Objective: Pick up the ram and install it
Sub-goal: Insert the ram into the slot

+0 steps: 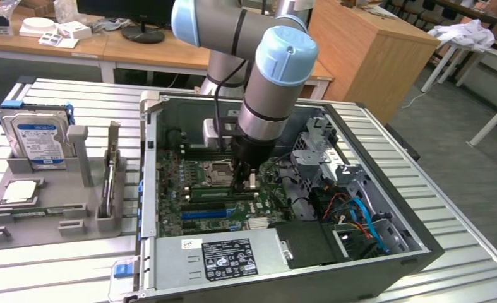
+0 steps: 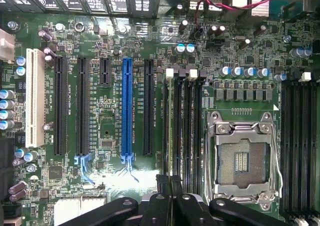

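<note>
Your claw [image 1: 246, 182], fingers together, lines up along the black memory slots [image 2: 186, 126], so the thin green ram stick [image 2: 172, 131] beneath apparently seats straight.

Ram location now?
Inside the case; in the wrist view the ram stands edge-on below the pincer, at the memory slots between the CPU socket and a black expansion slot.

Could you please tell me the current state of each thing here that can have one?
gripper: shut, down over the memory slots.
ram: apparently on edge in a slot below the gripper; latching unclear.
computer case: open, lying on its side.
processor socket: empty.
hard drive: upright in the grey holder.
</note>
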Motion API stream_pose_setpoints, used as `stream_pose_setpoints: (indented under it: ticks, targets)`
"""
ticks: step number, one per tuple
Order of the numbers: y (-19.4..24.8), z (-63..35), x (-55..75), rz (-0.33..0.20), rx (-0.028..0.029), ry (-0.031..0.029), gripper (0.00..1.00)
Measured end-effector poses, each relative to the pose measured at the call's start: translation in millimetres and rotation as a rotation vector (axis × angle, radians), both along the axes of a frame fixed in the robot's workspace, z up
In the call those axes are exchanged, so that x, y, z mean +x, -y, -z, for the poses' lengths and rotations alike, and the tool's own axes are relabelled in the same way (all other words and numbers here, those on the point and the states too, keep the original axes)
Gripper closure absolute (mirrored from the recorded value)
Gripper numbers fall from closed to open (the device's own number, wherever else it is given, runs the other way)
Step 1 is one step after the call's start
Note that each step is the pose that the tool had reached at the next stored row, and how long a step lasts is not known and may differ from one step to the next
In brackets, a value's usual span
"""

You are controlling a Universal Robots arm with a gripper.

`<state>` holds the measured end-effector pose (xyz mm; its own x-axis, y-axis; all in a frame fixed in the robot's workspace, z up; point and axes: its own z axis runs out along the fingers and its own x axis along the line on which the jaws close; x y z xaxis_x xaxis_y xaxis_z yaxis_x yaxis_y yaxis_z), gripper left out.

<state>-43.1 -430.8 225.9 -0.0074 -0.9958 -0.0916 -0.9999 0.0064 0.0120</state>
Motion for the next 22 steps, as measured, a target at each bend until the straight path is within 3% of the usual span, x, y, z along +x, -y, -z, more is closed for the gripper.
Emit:
stream_pose_setpoints:
  ticks: [10,15,22]
  targets:
    - [0.0,1.5,0.0,0.000,0.0000,0.0000,0.87]
    - [0.0,1.5,0.0,0.000,0.0000,0.0001,0.69]
    - [0.0,-3.3,0.0,0.000,-0.0002,0.0000,0.69]
